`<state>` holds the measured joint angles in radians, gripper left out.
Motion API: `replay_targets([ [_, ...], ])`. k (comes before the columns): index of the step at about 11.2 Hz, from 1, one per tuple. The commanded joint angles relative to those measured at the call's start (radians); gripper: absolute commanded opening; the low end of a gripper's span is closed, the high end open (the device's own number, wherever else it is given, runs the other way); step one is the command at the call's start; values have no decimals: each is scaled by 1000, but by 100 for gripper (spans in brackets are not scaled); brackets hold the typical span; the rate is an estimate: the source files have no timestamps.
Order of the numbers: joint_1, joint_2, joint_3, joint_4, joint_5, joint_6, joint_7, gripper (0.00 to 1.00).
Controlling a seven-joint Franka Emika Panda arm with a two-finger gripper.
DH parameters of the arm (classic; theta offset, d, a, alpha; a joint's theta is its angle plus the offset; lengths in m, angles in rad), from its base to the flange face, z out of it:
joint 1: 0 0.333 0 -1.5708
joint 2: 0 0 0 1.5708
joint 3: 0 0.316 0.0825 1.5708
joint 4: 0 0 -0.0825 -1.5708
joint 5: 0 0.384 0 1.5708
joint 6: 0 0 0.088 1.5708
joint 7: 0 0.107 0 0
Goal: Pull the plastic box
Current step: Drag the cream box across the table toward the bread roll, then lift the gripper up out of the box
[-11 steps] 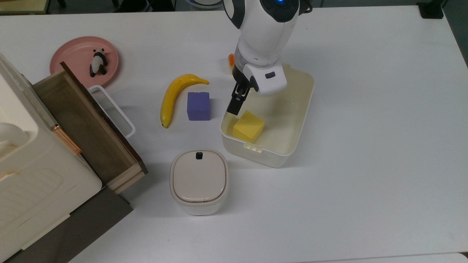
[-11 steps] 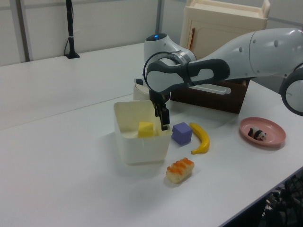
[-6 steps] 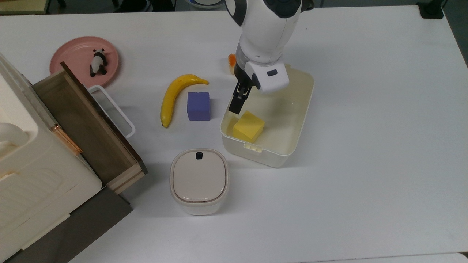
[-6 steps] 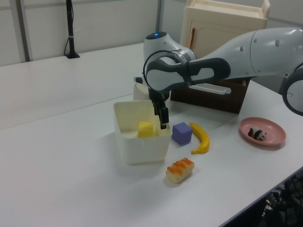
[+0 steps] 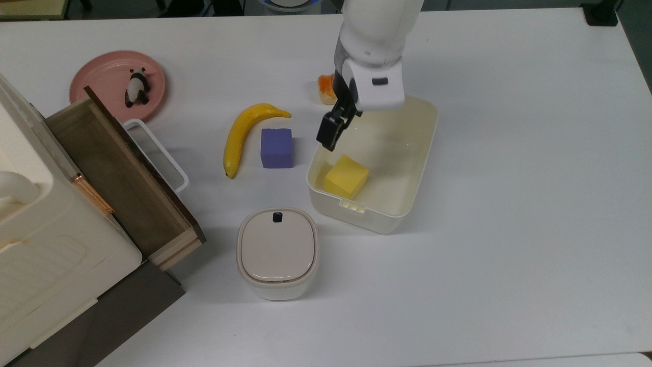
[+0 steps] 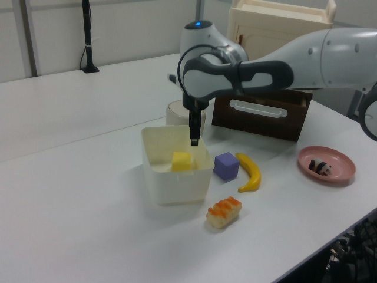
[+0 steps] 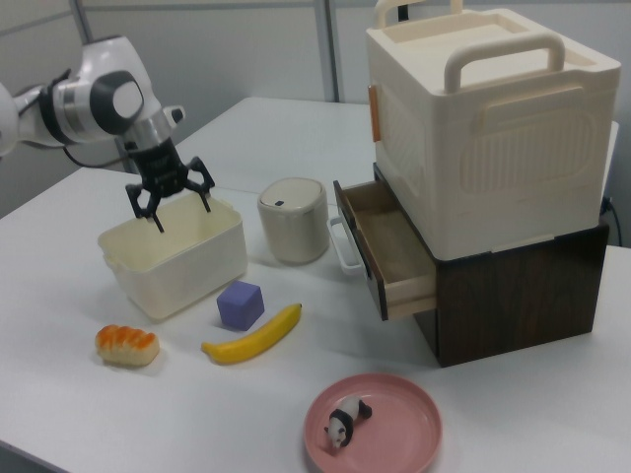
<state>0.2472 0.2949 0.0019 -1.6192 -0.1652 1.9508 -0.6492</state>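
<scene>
The plastic box point(image 5: 368, 220) point(image 6: 177, 187) point(image 7: 179, 272) is a cream-white lidless tub on the white table, and a yellow block point(image 5: 346, 177) point(image 6: 181, 161) lies inside it. My gripper point(image 5: 329, 134) point(image 6: 193, 139) point(image 7: 183, 213) hangs just above the box's rim on the top view's left side. It stands open with nothing between its fingers and touches nothing. In the right view the two fingers are spread wide over the box's far wall.
A purple cube point(image 5: 276, 148) and a banana point(image 5: 244, 135) lie at the top view's left of the box, with a sushi piece point(image 5: 325, 87) beyond it. A lidded bin point(image 5: 277, 252) stands in front. The cabinet's open drawer point(image 5: 122, 173) and a pink plate point(image 5: 104, 76) are far left.
My gripper has risen from beside the box's wall to above its rim. The box and the yellow block have stayed where they were.
</scene>
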Motion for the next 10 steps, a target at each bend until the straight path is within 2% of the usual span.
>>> replay_targets([
  [1, -3, -109, -3, -18, 35, -23, 176, 100],
  [3, -23, -157, -5, -19, 52, -56, 287, 100],
  [8, -161, -230, 9, -27, 49, -114, 714, 100],
  [10, -178, -256, 10, -22, 47, -156, 790, 100],
])
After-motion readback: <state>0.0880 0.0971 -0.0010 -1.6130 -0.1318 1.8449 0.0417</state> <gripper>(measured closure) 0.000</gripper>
